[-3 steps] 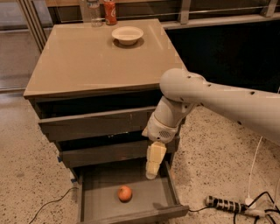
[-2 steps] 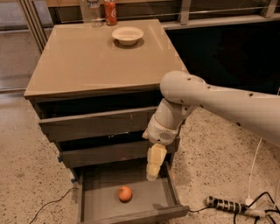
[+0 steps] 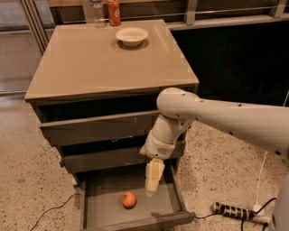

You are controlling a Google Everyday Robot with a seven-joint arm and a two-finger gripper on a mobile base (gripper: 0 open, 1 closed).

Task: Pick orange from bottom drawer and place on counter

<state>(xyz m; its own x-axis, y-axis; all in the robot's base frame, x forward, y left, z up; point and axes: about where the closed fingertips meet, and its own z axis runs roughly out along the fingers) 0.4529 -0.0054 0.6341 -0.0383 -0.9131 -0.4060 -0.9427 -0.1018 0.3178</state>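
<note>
Bottom drawer (image 3: 101, 195) floor: orange (image 3: 129, 199) central, tool (image 3: 151, 189) beside, seemingly clear.

White arm (image 3: 226, 115) (dark dots) — yellowish end effector (image 3: 152, 184) at its lower tip

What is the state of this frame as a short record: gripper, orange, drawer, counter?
gripper: pointing down over the bottom drawer, right of the orange, apart from it
orange: lying on the drawer floor, near the middle
bottom drawer: pulled out
counter: white bowl and red can at the far side
task stage: orange not yet grasped
</note>
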